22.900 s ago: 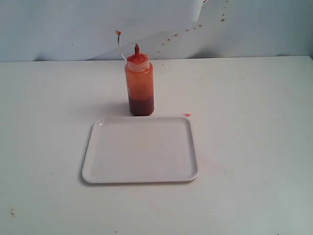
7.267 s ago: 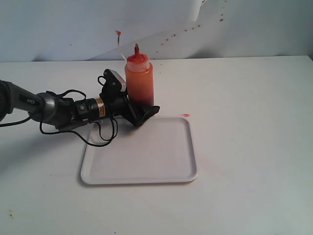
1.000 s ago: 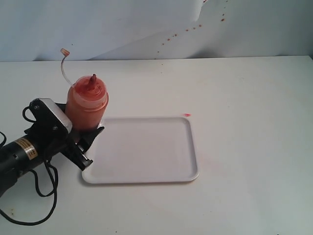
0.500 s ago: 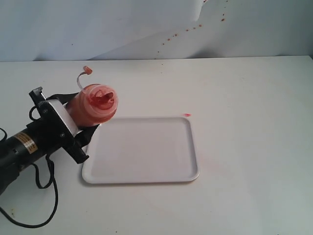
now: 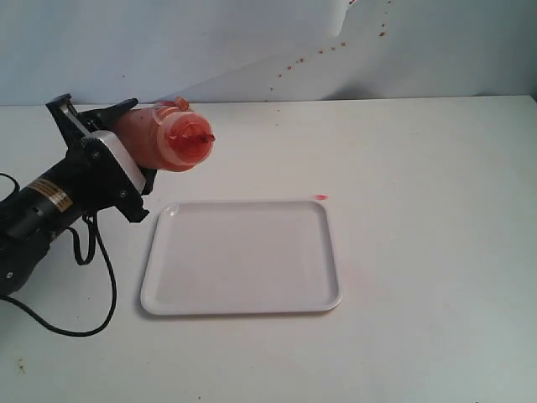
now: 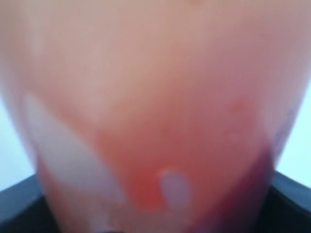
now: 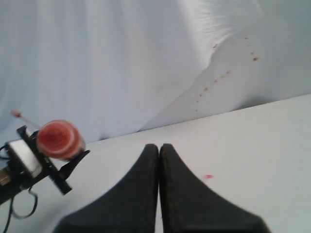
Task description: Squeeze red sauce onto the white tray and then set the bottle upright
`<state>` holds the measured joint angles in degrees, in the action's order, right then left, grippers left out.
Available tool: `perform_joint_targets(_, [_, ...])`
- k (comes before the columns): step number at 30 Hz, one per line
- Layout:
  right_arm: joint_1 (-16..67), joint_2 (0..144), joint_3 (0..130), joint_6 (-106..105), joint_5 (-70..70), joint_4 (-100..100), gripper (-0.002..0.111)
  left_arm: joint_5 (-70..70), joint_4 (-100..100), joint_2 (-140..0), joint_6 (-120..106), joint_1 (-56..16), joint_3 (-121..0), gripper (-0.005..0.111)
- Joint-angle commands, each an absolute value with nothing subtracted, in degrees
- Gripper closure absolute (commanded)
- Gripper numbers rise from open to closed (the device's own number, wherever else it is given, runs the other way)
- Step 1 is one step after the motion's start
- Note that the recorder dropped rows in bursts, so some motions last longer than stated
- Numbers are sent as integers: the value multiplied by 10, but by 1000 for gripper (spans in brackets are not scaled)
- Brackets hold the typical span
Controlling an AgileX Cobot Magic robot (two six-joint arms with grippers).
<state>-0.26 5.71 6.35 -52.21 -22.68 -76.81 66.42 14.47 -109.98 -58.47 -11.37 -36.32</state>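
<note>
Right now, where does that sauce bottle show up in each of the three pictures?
Exterior view: the bottle is in the upper left, tipped sideways, up-left of the white tray.
Left wrist view: its blurred orange-red wall fills nearly the whole picture.
Right wrist view: small and distant against the backdrop, nozzle end facing the camera.
Shared landmark: the trail of red specks on the backdrop, also in the right wrist view; the left wrist view lacks it.
</note>
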Motion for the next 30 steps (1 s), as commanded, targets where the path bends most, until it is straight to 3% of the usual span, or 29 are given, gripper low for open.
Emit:
perform_joint_targets(1, [-5, 161, 68, -779, -319, -963, 108, 692, 103, -1096, -664, -116, -370, 107])
perform_joint_targets(4, [-5, 248, 76, -907, -417, -999, 108, 695, 79, -1096, -710, -116, -381, 107])
perform_joint_targets(9, [-5, 398, 150, -913, -560, -999, 108, 692, 67, -1096, -774, -116, -401, 107])
perform_joint_targets(18, [-5, 655, 281, -941, -700, -999, 108, 700, 76, -1096, -898, -116, -463, 107])
perform_joint_targets(27, [35, 805, 482, -1012, -700, -999, 108, 700, 109, -1096, -1027, -116, -476, 107])
perform_joint_targets(30, [74, 857, 564, -1013, -622, -999, 108, 700, 112, -1096, -1066, -116, -476, 107])
